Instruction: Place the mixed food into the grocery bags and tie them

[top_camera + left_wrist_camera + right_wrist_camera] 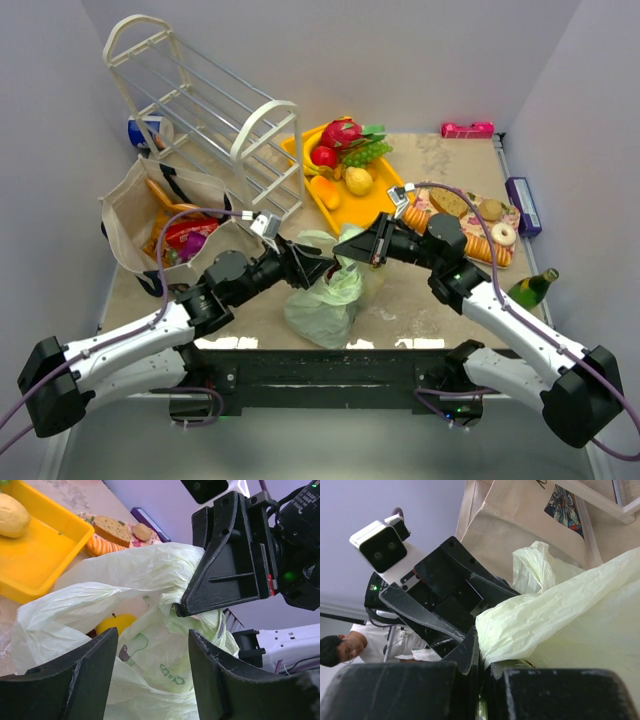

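Left hand (152, 636), fingers spread, poised at the crumpled top of the pale-green bag (145, 575), which stands mid-worktop (420, 290) between both arms; right hand (181, 610), fingers pressed together, pinching a fold of its film. One yellow fruit (116, 622) shows in the bag's open mouth, something dark red beside it; loop handles indistinguishable. Beyond, left: beige tote (125, 215), contents part-obscured. Behind the bag: yellow tray (368, 210) holding toy fruit (345, 135).

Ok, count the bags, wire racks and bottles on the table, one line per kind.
Bags: 2, a thin pale-green plastic bag and a stiff beige fabric tote
Wire racks: 1, a white wire rack
Bottles: 1, a dark green bottle
Total: 4
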{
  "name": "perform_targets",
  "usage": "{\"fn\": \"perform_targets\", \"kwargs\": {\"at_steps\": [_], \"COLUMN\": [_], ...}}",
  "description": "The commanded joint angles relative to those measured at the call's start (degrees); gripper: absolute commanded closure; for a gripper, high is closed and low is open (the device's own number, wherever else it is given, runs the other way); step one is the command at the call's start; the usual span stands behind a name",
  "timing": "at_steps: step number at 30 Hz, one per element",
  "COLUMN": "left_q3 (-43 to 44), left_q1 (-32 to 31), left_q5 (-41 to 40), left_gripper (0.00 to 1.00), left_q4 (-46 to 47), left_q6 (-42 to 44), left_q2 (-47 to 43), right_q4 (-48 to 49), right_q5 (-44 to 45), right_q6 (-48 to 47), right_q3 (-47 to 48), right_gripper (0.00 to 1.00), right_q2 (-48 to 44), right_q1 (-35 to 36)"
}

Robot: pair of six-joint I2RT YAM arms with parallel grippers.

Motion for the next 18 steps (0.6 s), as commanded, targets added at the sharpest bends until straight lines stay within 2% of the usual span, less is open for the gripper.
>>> {"fn": "perform_targets", "kwargs": {"at_steps": [1,18], "left_q3": [2.4,2.2], "left_q1": [0.6,1.1], "left_q5": [3.5,5.3], "left_gripper": [0.39,0.53], "left_q4": [7.4,14.4], "left_q6": [-3.8,-5.7], "left_q2": [2.3,8.5], "right_q4": [4.4,8.7], "right_q5": [-2.1,-2.0], "right_q6": [1.7,5.0], "right_q3": [-0.5,-3.1], "right_gripper": [1.00,1.00], "right_q2": [-1.7,-2.2], "right_q1": [-0.2,-0.2]}}
